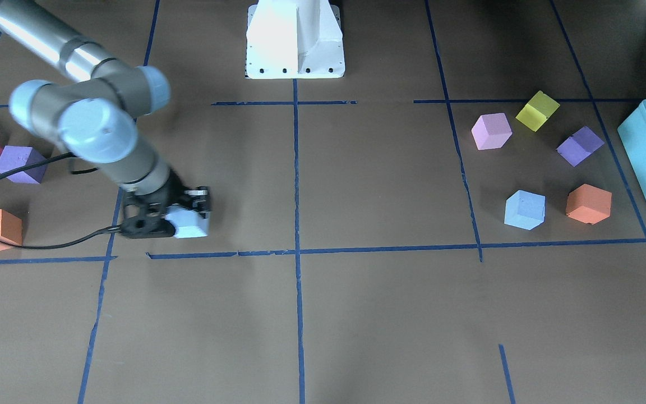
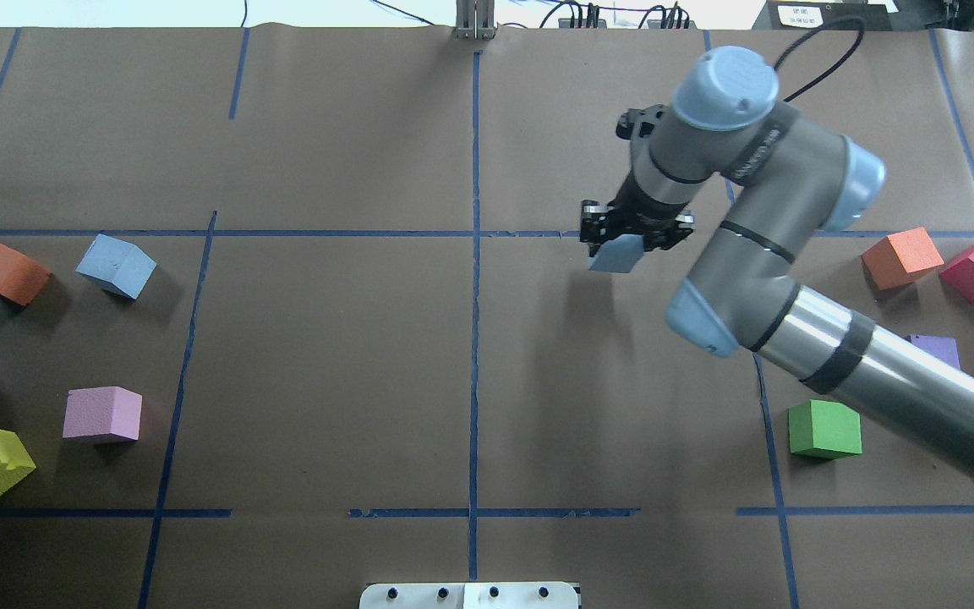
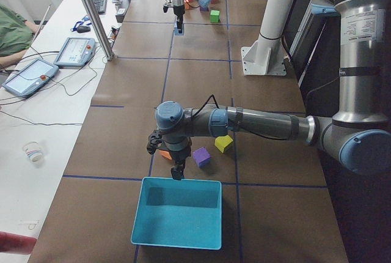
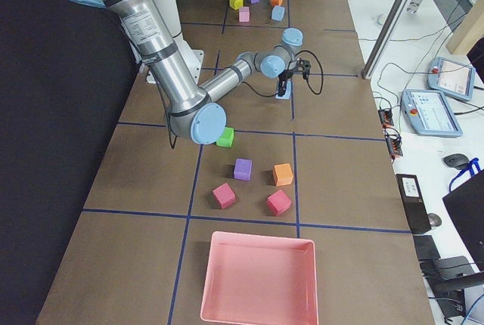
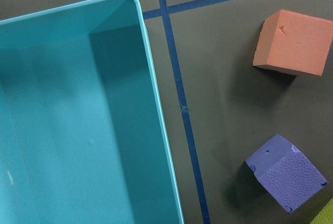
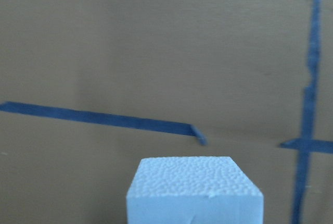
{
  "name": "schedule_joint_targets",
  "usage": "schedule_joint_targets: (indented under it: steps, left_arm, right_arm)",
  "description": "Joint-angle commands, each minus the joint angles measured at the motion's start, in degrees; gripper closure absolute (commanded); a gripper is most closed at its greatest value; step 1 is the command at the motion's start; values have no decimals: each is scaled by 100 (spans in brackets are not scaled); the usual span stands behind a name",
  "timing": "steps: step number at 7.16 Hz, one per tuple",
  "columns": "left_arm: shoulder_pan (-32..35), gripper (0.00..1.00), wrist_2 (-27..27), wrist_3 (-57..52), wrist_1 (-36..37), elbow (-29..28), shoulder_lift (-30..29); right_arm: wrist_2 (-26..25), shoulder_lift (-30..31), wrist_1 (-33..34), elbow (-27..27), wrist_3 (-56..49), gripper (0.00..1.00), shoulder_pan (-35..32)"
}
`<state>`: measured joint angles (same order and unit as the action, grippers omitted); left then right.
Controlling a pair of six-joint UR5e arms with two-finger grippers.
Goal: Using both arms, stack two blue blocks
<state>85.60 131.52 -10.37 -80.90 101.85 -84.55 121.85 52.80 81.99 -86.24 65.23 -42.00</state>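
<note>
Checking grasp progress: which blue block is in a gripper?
The blue block clamped in the right gripper; the other blue block sits free beside the orange cube.

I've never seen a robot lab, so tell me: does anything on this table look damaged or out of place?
Nothing serious, only light wear. The purple cube has small pits and the orange cube has a nick on top. One blue tape line ends ragged near the held blue block.
</note>
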Motion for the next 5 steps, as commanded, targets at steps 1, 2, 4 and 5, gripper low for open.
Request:
schedule_joint_targets:
  steps: [1,2,4,5]
  left_arm:
    - [0,0,-4,0,-5,2,0]
    - [0,0,-4,0,-5,-7,0]
    - [0,0,-4,0,4,-7,0]
    - [0,0,-4,0,4,-7,0]
  right_arm:
    - [-756,-1362,247,1015,1199,77,726]
    - [-942,-1830,247,1622,1359,76,903]
    - [-1198,-1931,230,1812,1343,66,1141]
    - [-1234,-1914,247,1812,1300,16,1159]
